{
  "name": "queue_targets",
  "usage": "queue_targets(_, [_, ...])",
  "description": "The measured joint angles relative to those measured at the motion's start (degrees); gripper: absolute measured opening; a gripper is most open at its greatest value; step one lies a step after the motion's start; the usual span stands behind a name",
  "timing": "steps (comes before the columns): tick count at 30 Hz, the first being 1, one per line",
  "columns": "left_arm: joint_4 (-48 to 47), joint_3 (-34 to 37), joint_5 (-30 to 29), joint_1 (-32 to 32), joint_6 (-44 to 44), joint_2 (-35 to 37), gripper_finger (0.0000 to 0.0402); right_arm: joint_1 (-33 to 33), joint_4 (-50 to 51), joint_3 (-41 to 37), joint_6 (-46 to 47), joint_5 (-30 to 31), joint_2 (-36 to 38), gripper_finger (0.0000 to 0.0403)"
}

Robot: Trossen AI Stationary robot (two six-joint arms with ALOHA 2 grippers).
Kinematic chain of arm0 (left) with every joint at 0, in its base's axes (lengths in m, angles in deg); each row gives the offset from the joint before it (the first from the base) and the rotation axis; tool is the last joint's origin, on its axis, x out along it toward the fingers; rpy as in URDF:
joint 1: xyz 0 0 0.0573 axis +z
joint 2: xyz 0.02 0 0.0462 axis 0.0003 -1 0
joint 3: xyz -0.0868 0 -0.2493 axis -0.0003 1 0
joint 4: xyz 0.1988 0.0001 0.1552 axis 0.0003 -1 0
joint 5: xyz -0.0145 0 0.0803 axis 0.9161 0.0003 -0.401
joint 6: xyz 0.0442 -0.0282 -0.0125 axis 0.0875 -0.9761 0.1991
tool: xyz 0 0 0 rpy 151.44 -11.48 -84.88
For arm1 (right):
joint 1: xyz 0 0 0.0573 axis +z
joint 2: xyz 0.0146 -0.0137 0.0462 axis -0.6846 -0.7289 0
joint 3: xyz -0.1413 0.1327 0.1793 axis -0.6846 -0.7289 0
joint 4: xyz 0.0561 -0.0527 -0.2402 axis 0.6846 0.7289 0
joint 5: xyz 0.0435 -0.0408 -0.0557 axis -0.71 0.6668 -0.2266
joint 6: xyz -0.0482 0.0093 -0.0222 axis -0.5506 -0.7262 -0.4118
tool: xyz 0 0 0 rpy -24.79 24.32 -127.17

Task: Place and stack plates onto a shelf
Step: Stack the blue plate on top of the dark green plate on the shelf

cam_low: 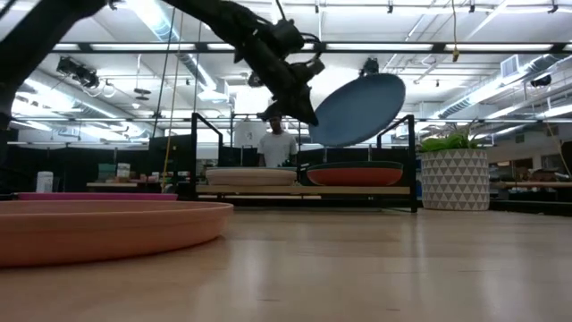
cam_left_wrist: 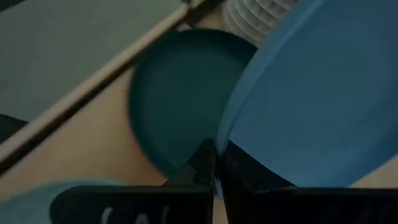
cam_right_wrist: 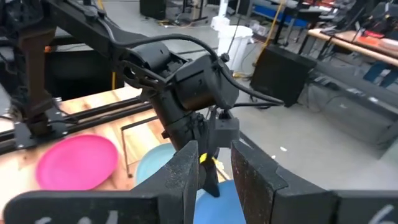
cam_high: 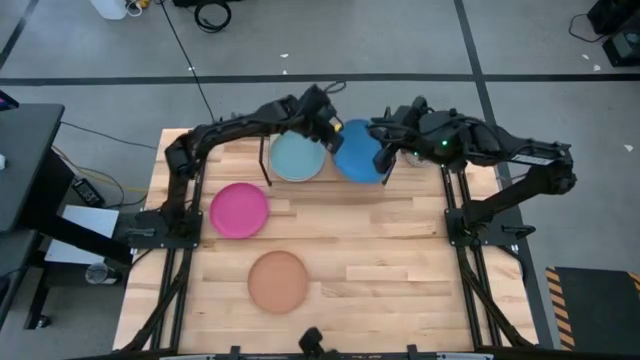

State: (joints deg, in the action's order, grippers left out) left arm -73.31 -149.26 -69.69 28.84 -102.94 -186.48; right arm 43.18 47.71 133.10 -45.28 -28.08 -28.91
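My left gripper (cam_high: 333, 128) is shut on the bright blue plate (cam_high: 358, 152), which hangs tilted in the air above the shelf (cam_low: 304, 190). My right gripper (cam_high: 385, 155) is part open above the plate, clear of it. On the shelf lie the pale aqua plate (cam_high: 297, 157) on the left and the dark teal plate (cam_left_wrist: 177, 93) on the right, over an orange-red plate (cam_low: 355, 175). The magenta plate (cam_high: 240, 210) and the peach-tan plate (cam_high: 278, 282) lie flat on the table. My left gripper pinches the blue plate's left rim (cam_left_wrist: 231, 138) between its two fingers, coming from the table's left. The plate is lifted clear and tilted, with its held edge low and its far edge (cam_low: 393, 82) high. My right gripper: its part-open fingers (cam_right_wrist: 186, 168) do not touch the plate.
The shelf's upright posts (cam_low: 414, 161) stand on either side of the stacks. A potted green plant (cam_low: 456, 174) stands to the right of the shelf. A person (cam_low: 277, 143) stands beyond the table. Bare wood (cam_high: 380, 260) lies on the table's near right.
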Motion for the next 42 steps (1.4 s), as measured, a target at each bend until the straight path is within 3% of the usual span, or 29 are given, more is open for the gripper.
queue_targets(7, [-2.71,-3.43,0.43,4.41,-0.05,-3.66,0.0015,-2.13,0.32,0.00,-1.68,0.09,0.55,0.0103])
queue_targets(15, [-5.64,-4.41,13.26,9.70,-6.35,-4.78,0.0015,-3.71,0.83,0.00,-2.72,-0.49,0.53,0.0103])
queue_targets(27, [-16.23,-16.70,9.57,9.99,-1.82,-9.51,0.0015,-7.54,0.32,0.00,-3.49,-3.79,0.51,0.0103])
queue_targets(42, [-14.92,-17.15,6.57,7.86,1.11,-13.11,0.0016,-7.09,0.42,0.00,1.14,-5.37,0.51,0.0103])
